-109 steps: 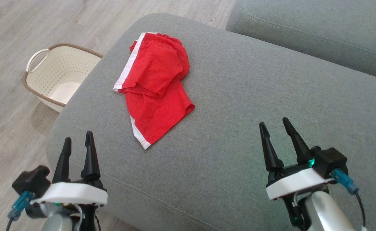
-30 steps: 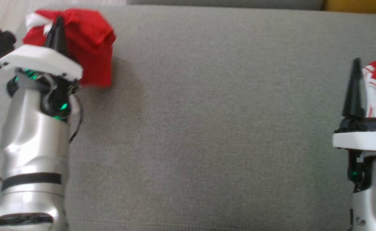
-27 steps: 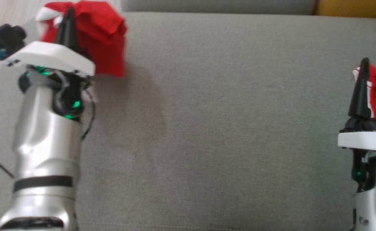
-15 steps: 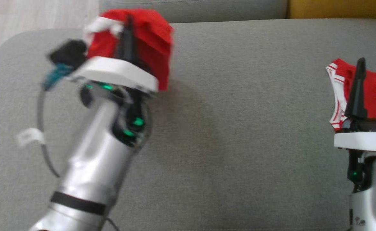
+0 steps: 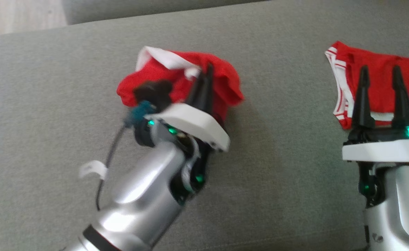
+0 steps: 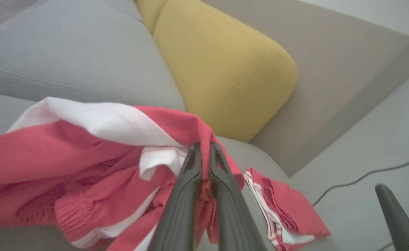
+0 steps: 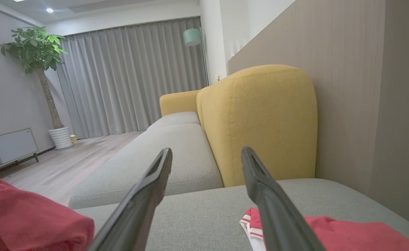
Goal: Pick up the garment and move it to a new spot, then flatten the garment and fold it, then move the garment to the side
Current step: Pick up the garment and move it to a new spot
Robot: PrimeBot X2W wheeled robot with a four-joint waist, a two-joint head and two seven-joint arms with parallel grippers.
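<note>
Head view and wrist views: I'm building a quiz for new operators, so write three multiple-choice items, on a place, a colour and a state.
1. The striped-edge garment lies: A on the floor; B on the grey sofa seat; C in a basket.
2. The backrest cushion is: A yellow; B blue; C black.
3. The left gripper is: A open, empty; B shut on the bunched garment; C shut on nothing.
Answers: B, it lies flat on the seat; A, yellow in both wrist views; B, its fingers pinch the red cloth.

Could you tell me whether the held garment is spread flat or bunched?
Bunched: the garment hangs in crumpled folds from the shut left gripper.
</note>
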